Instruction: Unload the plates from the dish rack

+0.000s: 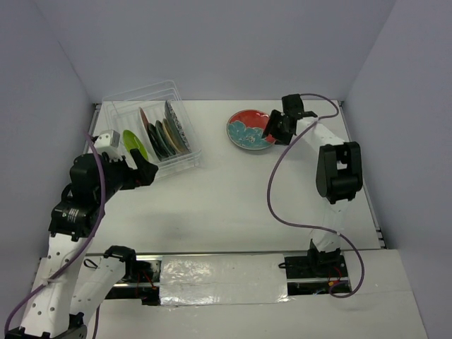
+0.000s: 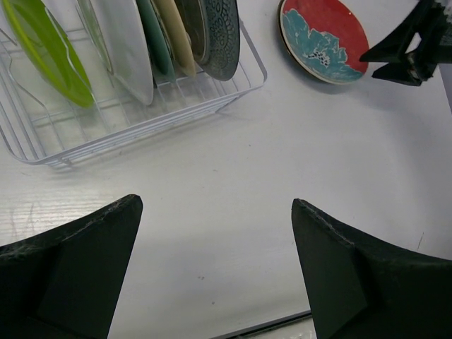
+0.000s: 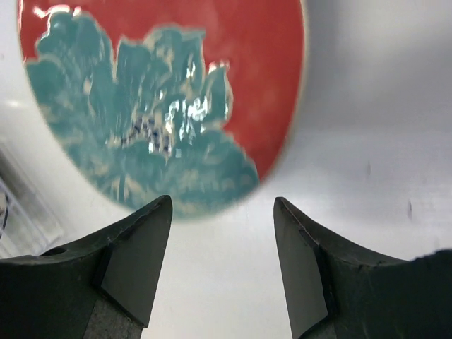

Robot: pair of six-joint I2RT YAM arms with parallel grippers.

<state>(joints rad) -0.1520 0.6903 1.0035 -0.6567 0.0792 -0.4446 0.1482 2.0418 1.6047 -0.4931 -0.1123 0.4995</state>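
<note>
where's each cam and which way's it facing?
Top external: above and behind, looking down on table; left arm and right arm show.
Left wrist: faces forward at dish rack and red floral plate; open left end effector below.
Right wrist: close over the plate; open right end effector below.
Shared: the plate, all three.

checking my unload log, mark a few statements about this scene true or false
1. The red plate lies flat on the table, outside the rack. True.
2. The right fingers are shut on the red plate. False: they are open, near its edge.
3. The green plate stands upright in the rack. True.
4. The rack holds no plates. False: several stand in its slots.
5. The left fingers hold a plate. False: they are open, with only bare table between them.
</note>
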